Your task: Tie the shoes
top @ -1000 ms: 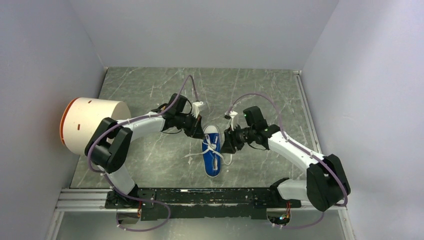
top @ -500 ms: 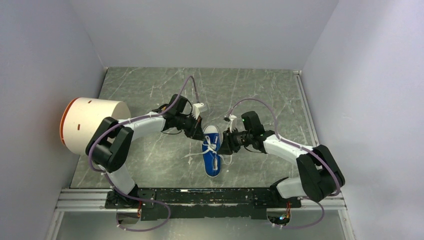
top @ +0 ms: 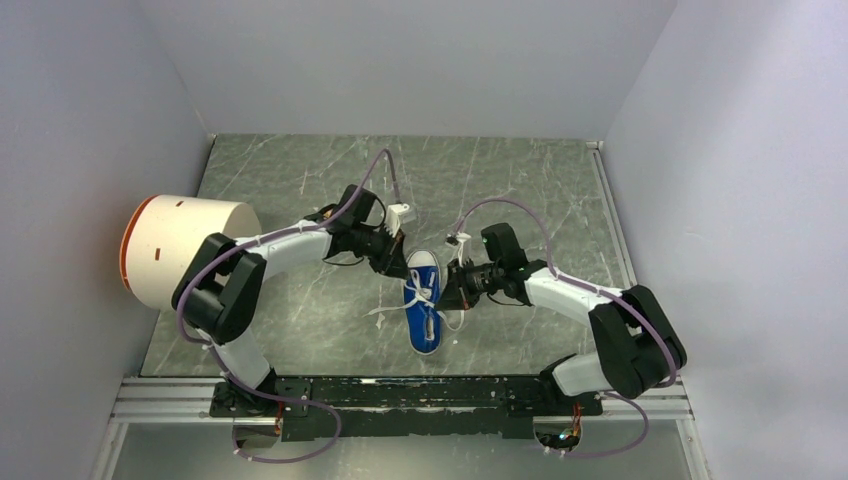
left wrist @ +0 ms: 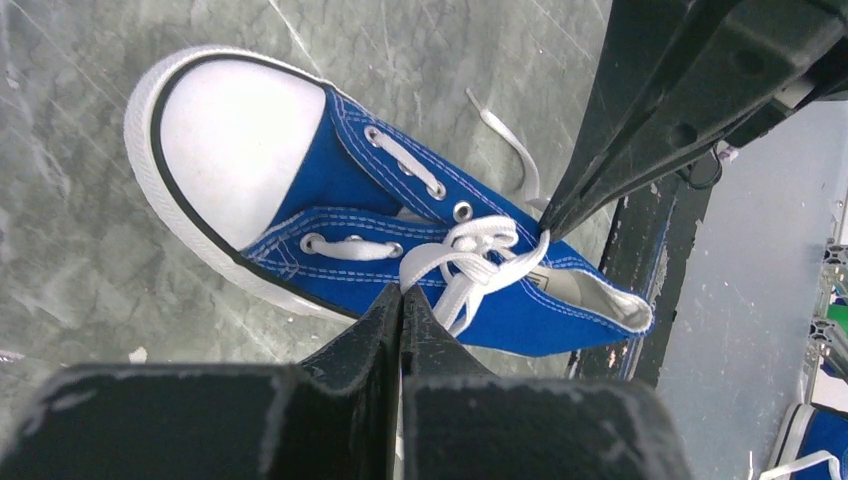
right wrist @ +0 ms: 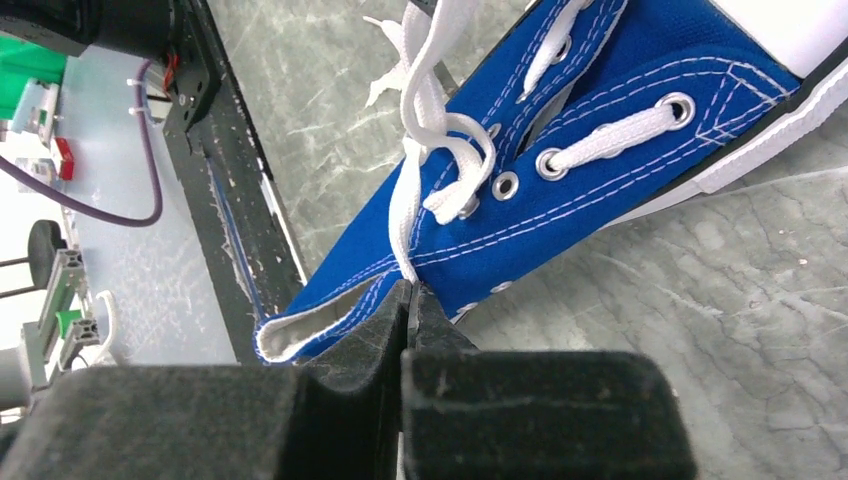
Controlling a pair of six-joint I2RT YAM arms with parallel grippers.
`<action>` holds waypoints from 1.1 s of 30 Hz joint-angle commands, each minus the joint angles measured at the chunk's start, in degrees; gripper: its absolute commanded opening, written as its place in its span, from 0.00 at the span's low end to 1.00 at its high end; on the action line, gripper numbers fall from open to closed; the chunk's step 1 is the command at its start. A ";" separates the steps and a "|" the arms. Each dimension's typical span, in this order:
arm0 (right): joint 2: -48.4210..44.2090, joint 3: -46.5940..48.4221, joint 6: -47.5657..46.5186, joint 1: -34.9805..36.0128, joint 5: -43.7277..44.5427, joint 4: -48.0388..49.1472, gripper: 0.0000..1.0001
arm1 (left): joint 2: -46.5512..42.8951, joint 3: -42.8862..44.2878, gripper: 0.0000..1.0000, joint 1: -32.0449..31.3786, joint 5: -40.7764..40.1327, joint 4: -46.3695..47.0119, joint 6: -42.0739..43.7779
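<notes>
Shoe [top: 425,330] mid-table [top: 300,180], toe far. Left gripper [left wrist: 402,300] pinched shut on laces [left wrist: 470,240] at shoe's left side. Right gripper [right wrist: 410,292] likewise clamped on them at right side. First crossing looks made over tongue. Bow loops already taking shape, so most tying done.

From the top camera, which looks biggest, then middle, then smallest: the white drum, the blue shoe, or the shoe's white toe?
1. White drum, by far, though it may be nearer the camera.
2. Blue shoe.
3. White toe cap, which is just one part of the shoe.
</notes>
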 commanded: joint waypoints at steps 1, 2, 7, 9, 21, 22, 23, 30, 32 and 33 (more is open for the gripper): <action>-1.35 1.87 2.73 -0.13 -0.61 -0.26 0.00 | -3.38 -1.84 0.05 0.14 -0.15 -0.46 0.38; -1.10 2.25 2.86 -0.06 -0.35 -0.87 0.00 | -3.85 -2.27 0.05 0.08 -0.44 -0.73 0.09; -0.07 3.48 4.42 -0.14 -0.06 -1.83 0.00 | -7.31 -6.65 0.05 -0.14 -2.50 0.71 -7.53; -0.11 3.72 5.51 -0.12 0.15 -1.61 0.00 | -8.27 -8.82 0.05 -0.21 -2.20 2.45 -10.97; -2.27 3.13 7.88 -0.16 5.32 -5.73 0.00 | -13.86 -16.10 0.06 -5.78 -7.87 4.32 -17.85; -2.10 3.47 7.68 -0.20 6.40 -6.98 0.00 | -14.75 -16.96 0.06 -5.91 -8.46 5.04 -18.59; -1.93 3.63 7.49 -0.21 7.46 -8.12 0.00 | -15.66 -17.86 0.06 -5.93 -9.15 5.67 -19.30; -1.51 3.48 9.14 -0.23 7.05 -8.63 0.00 | -15.47 -19.91 0.06 -6.32 -8.44 7.26 -19.57; -1.98 3.26 10.35 -0.25 6.25 -7.01 0.00 | -14.14 -19.32 0.07 -6.66 -7.76 6.50 -18.09; -2.12 3.14 10.78 -0.22 6.21 -6.46 0.00 | -13.60 -18.82 0.07 -6.82 -8.14 5.56 -17.27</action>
